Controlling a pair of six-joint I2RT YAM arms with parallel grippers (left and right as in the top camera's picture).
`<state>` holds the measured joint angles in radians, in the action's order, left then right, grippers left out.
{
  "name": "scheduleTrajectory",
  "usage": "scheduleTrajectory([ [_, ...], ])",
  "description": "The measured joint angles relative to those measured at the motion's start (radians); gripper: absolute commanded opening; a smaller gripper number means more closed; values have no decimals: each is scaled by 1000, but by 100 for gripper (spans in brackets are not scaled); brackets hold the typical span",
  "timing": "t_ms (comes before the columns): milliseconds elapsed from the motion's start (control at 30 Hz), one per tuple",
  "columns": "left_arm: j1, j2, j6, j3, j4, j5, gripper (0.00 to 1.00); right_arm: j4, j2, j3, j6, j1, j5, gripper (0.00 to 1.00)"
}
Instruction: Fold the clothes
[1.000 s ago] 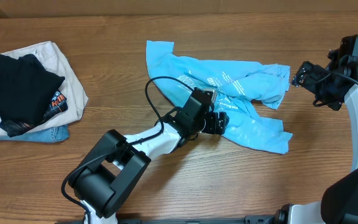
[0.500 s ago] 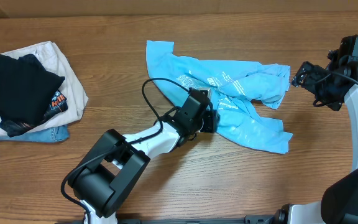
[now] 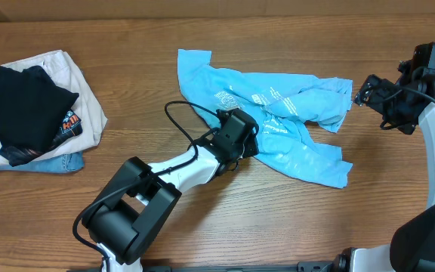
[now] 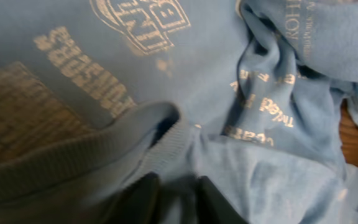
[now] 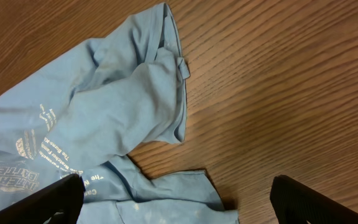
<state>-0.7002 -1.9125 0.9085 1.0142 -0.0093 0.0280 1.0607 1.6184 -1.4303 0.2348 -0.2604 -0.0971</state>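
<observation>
Since a second ago the left claw [image 3: 246, 142] has slid left and a little farther across the shirt [image 3: 300, 106] while narrowing, and the shirt's near right corner has crept left with it. That claw now stands almost closed, with a pleat of blue cloth pinched between its fingers [image 4: 145, 198] just near of the ribbed collar [image 4: 160, 134]. The right claw [image 5: 176, 186] hangs wide open and empty over the shirt's right end. The shirt lies crumpled and twisted at the middle of the surface [image 3: 165, 45], stretching toward the right. It is well apart from the pile [image 3: 81, 98] at far left, which is topped by a black garment [image 3: 21, 106]. The step looks like spreading the shirt flat before any fold. To do it well, the pinch should take in the collar edge rather than a stray inner layer. The pull should stay low and slow so the twist opens instead of the whole bundle sliding. The right claw would help by anchoring the right end. The shirt's print is pale and seen at a slant. One line seems to end in "RAISERS" and a fragment reads "ROHI"; the crest and small lines are too creased to read. The lettering on the black garment's orange graphic is too small to read.
</observation>
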Motion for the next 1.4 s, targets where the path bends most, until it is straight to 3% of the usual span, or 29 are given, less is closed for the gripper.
scheduleTrajectory([
  [133, 45, 0, 13, 0, -25, -41, 17, 4, 0, 0, 0, 0, 0, 100],
  [333, 214, 1, 23, 21, -93, -48, 18, 5, 0, 0, 0, 0, 0, 100],
  [567, 418, 0, -90, 95, -241, -63, 21, 5, 0, 0, 0, 0, 0, 100],
  [633, 489, -1, -156, 155, -315, -68, 33, 6, 0, 0, 0, 0, 0, 100],
  [767, 585, -1, -262, 299, -500, -60, 80, 6, 0, 0, 0, 0, 0, 100],
  [933, 618, 6, -346, 502, -822, 86, 100, 7, 0, 0, 0, 0, 0, 100],
  [1067, 552, 22, -357, 533, -1071, 239, 100, 8, 0, 0, 0, 0, 0, 100],
  [1133, 494, 24, -327, 499, -1101, 305, 100, 10, 0, 0, 0, 0, 0, 100],
  [1300, 349, 26, -221, 283, -926, 452, 97, 13, 0, 0, 0, 0, 0, 100],
  [1400, 264, 26, -130, 167, -798, 488, 89, 13, 0, 0, 0, 0, 0, 100],
])
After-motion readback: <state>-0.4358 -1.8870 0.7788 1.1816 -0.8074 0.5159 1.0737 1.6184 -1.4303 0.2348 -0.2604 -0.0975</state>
